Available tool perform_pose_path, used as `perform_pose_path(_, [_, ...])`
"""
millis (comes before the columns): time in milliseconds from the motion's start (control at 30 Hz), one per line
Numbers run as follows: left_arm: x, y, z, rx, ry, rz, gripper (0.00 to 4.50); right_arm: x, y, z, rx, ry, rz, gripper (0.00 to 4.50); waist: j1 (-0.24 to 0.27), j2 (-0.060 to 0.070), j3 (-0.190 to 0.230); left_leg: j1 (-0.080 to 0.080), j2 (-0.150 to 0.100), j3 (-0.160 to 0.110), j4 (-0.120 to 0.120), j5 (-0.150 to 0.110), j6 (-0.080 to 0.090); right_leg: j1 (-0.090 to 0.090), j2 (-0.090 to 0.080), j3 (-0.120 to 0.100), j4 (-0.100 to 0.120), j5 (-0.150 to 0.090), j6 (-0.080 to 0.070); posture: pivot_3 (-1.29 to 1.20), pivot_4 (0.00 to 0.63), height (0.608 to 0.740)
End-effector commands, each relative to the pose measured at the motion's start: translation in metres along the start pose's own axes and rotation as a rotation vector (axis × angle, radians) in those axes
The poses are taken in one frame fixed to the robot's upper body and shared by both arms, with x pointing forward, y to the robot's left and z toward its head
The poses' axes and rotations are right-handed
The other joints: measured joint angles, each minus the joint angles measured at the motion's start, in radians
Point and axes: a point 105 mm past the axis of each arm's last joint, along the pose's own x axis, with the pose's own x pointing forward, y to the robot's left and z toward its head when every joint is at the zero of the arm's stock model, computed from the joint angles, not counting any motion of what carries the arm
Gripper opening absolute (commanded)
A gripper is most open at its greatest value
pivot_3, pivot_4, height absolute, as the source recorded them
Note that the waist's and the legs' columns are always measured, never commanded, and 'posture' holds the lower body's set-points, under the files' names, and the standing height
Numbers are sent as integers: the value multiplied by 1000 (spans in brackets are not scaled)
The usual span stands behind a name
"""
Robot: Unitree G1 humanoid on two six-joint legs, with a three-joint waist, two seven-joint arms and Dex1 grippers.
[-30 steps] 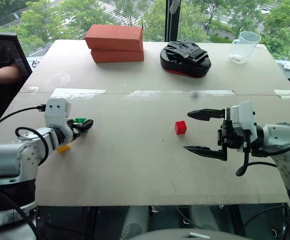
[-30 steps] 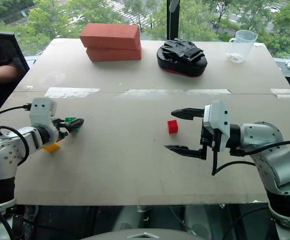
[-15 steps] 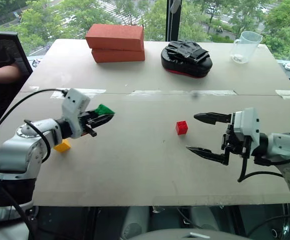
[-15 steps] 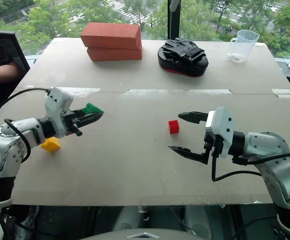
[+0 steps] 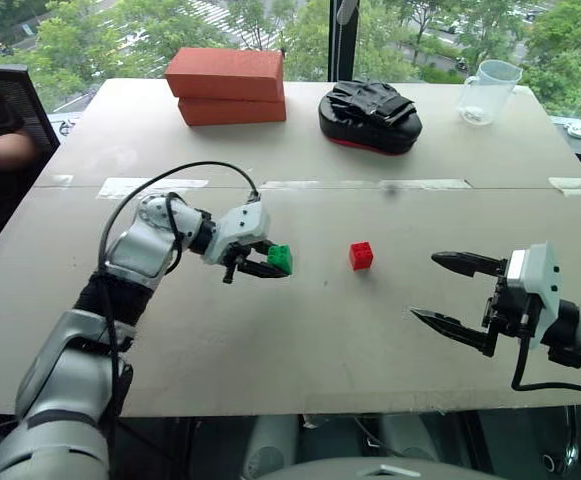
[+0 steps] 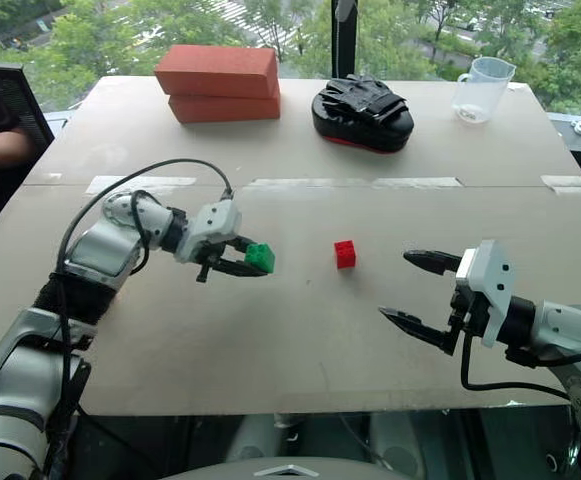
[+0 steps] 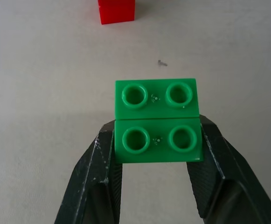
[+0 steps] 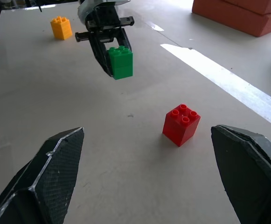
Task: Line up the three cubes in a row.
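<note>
The left tool (image 5: 266, 266) was clenched on the green cube (image 5: 280, 259), held above the worktop (image 5: 300, 330) just left of the red cube (image 5: 361, 256) (the yellow cube (image 8: 61, 27) sat farther toward the left edge); the right tool (image 5: 454, 297) gaped, released, right of the red cube.

I see the block in my left gripper (image 5: 270, 265) left of the block on the table (image 5: 361, 256), my right gripper (image 5: 460, 297) to its right, bricks (image 5: 227, 86) stacked far left, jug (image 5: 487, 93) far right.
</note>
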Motion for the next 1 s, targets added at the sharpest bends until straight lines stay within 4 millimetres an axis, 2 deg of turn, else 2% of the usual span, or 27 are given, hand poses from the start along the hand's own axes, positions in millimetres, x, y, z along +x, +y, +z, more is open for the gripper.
perform_pose_path(33, [4,8,3,55,24,-8,1295,-5,1,12,-64,-24,-22,4500,-1,0,0,0,0,0,0,0,0,0,0,0,0,0,0,0,150,740])
perform_pose_path(167, [9,8,-2,51,49,-29,1295,-6,5,13,-63,-25,-29,4500,-2,0,0,0,1,2,2,0,0,0,0,2,0,1,1,0,150,740])
perform_pose_path(967, [34,22,4,14,77,22,1295,-7,13,12,-58,-9,-45,4500,3,-1,0,0,1,1,5,0,0,1,0,4,1,3,5,0,150,740])
perform_pose_path(1000, [35,21,3,8,81,16,1795,-8,13,12,-62,-10,-49,4500,3,-1,0,1,1,1,5,0,0,1,0,5,1,3,4,0,150,740])
